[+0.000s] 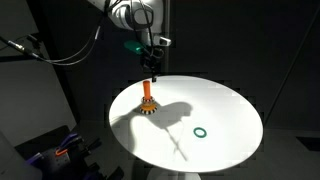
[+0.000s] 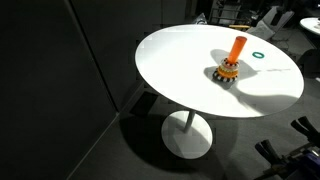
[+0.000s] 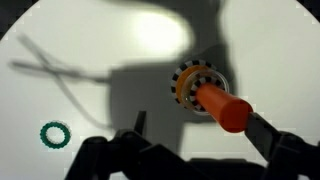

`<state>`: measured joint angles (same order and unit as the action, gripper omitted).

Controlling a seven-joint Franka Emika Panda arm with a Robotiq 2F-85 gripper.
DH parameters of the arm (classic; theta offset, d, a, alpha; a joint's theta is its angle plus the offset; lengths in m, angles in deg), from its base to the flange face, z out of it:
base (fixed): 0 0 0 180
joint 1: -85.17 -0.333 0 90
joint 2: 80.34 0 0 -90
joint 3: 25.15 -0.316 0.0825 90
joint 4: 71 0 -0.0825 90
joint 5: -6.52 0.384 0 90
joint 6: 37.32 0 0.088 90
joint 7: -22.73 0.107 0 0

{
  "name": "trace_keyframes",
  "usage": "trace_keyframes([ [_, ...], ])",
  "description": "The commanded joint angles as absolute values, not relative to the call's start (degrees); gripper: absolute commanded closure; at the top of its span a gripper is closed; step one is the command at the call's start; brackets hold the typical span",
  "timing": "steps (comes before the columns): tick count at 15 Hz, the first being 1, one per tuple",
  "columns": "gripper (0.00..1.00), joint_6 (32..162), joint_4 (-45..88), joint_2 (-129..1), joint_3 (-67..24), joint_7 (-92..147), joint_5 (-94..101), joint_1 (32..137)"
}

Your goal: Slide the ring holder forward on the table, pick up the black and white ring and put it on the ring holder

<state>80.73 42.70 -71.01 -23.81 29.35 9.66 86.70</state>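
Note:
The ring holder is an orange peg (image 1: 148, 95) on a round yellowish base, standing on the white round table (image 1: 225, 115). It also shows in an exterior view (image 2: 237, 47) and in the wrist view (image 3: 222, 105). The black and white ring (image 3: 186, 77) lies around the foot of the peg on the base, and shows in both exterior views (image 1: 148, 109) (image 2: 225, 73). My gripper (image 1: 153, 70) hangs just above the peg's top. In the wrist view its fingers (image 3: 200, 130) are apart and empty, with the peg's tip close to the right finger. The gripper is out of view in one exterior view.
A plain green ring (image 1: 200, 131) lies flat on the table, apart from the holder. It also shows in an exterior view (image 2: 258, 56) and in the wrist view (image 3: 55, 133). The surroundings are dark, with cables and equipment past the table edge.

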Motion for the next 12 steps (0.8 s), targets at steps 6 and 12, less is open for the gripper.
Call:
trace_keyframes([
  [6,0.0,83.23,51.18,-79.06,-22.27,23.65,8.18,88.16],
  [12,0.0,83.5,52.95,-80.13,-22.27,23.95,6.88,88.06],
])
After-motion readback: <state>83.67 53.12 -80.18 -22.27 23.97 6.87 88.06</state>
